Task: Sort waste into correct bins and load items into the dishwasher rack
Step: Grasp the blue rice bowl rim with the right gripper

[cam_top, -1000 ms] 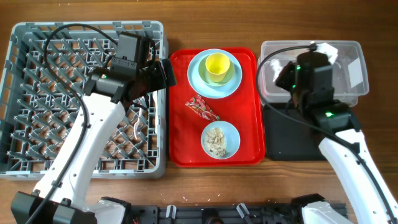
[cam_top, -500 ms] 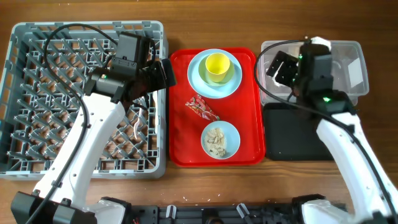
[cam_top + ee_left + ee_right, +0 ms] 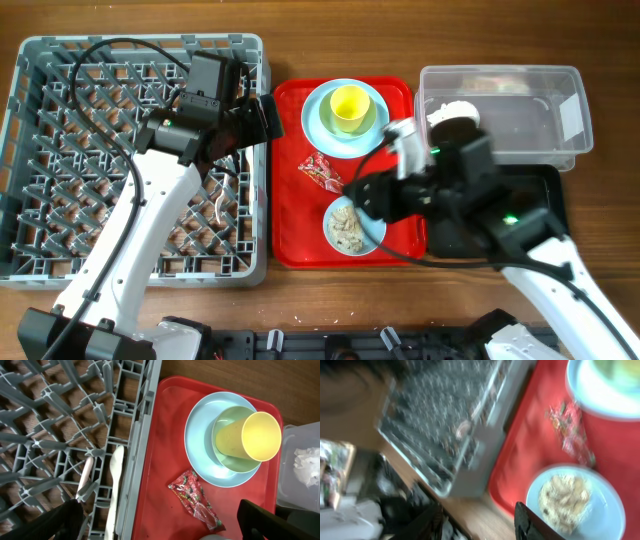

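**Left claw spread at the rack's edge, right claw over the scrap bowl**

On the left of the overhead view sits the big square grey plastic dishwasher rack (image 3: 140,42). Two pale plastic utensils (image 3: 116,467) lie among its pegs near its right wall, and I can't tell which is the spoon and which the fork. The left gripper (image 3: 159,507) hangs over that wall with its jaws spread wide and nothing between them.

In the middle is the flat red plastic tray (image 3: 295,220). At its top is the light blue round plate (image 3: 200,445), carrying a pale green bowl (image 3: 227,460) with the small yellow cup (image 3: 252,435) sitting in it. Just below the plate, the small shiny red snack wrapper (image 3: 325,172) lies on the bare tray. Lower down is the light blue bowl (image 3: 330,232), which holds the pale beige rice-like food scraps (image 3: 348,226).

The right gripper (image 3: 477,512) is over that bowl's upper right edge. Its wrist view is badly blurred, but the two fingers stand apart and appear to hold nothing.

At the upper right is the clear rectangular plastic tub (image 3: 500,70). The crumpled white paper napkin (image 3: 306,464) lies inside it. Directly below the tub is the shallow black rectangular tray (image 3: 548,185), mostly hidden under the right arm.
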### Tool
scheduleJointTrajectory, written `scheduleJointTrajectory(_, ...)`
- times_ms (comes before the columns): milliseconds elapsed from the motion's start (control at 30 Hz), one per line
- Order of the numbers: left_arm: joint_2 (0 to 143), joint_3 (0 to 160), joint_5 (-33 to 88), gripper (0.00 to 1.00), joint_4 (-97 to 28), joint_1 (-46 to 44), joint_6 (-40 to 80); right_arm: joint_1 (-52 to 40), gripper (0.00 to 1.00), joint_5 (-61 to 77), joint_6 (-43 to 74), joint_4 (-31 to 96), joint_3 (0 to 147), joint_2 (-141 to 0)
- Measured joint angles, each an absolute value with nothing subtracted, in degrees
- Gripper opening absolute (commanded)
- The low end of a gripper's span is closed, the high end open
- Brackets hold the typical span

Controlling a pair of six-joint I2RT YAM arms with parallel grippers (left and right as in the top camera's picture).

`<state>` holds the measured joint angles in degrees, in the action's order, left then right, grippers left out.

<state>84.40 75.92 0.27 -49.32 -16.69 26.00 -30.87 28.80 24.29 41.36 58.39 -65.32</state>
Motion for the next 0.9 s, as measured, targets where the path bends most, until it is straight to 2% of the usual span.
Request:
scheduleJointTrajectory(200,84.4,75.92,0.27,1.0,-49.32,-16.69,26.0,-43.7,0.45,14.83,23.66,45.71,57.71,-76.71)
scheduleJointTrajectory(367,84.4,75.92,0.27,1.0,-49.34,-16.69,26.0,-48.34,0.49,12.27,23.62,44.82,57.71,-85.32)
scheduleJointTrajectory(533,84.4,75.92,0.27,1.0,-49.34,-16.69,26.0,-50.13,0.48,11.09,22.2,41.78,57.71,-92.38)
scheduleJointTrajectory(633,84.4,75.92,0.27,1.0,-49.34,-16.71,26.0,-50.13,0.36,10.66,21.93,41.47,57.71,-95.11)
scheduleJointTrajectory(733,84.4,75.92,0.3,1.0,-49.34,-16.69,26.0,-50.13,0.36,9.85,21.54,41.47,57.71,-96.23)
scheduleJointTrajectory(833,84.4,75.92,0.27,1.0,-49.34,-16.69,26.0,-50.13,0.27,7.66,21.47,41.74,57.71,-96.23)
scheduleJointTrajectory(900,84.4,75.92,0.27,1.0,-49.34,-16.69,26.0,-50.13,0.26,6.13,21.28,42.65,57.67,-96.23)
